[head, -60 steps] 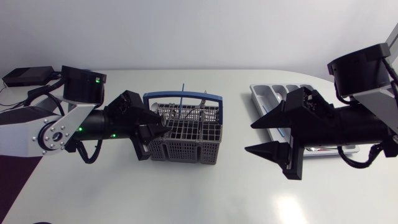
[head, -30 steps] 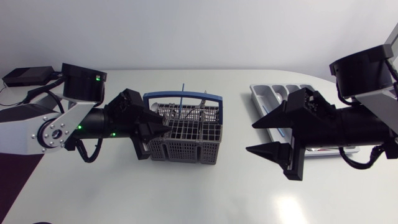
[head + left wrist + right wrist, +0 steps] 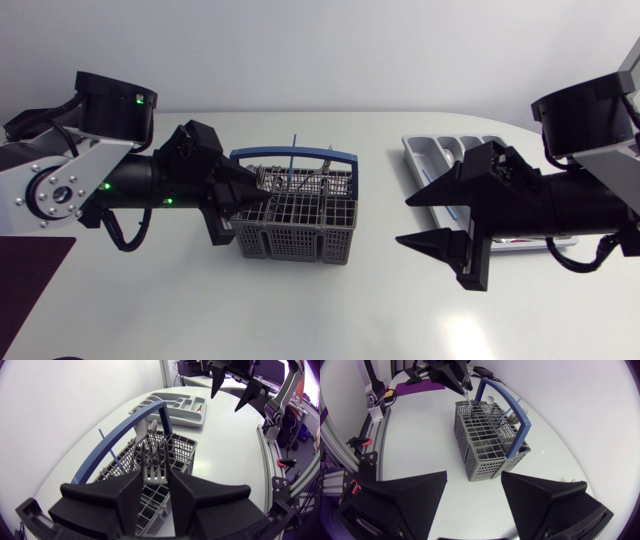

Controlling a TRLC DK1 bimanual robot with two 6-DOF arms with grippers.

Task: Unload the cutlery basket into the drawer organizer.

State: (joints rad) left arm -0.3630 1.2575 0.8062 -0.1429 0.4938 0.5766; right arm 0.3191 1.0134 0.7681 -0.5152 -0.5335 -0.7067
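Left gripper [image 3: 155, 481] clamps a silver metal fork [image 3: 154, 461] at the edge of the grey mesh cutlery basket [image 3: 292, 243]. Several utensils [image 3: 318, 180] are left inside. Right gripper [image 3: 402, 221] stands wide and empty near the grey plastic drawer organizer [image 3: 424, 151].

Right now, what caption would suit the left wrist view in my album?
Left gripper holds a fork above the grey cutlery basket, with the drawer organizer lying beyond.

silver-grey left arm [image 3: 60, 190], black joints, green lights, and matte black wedge-fingered left tool [image 3: 262, 192].
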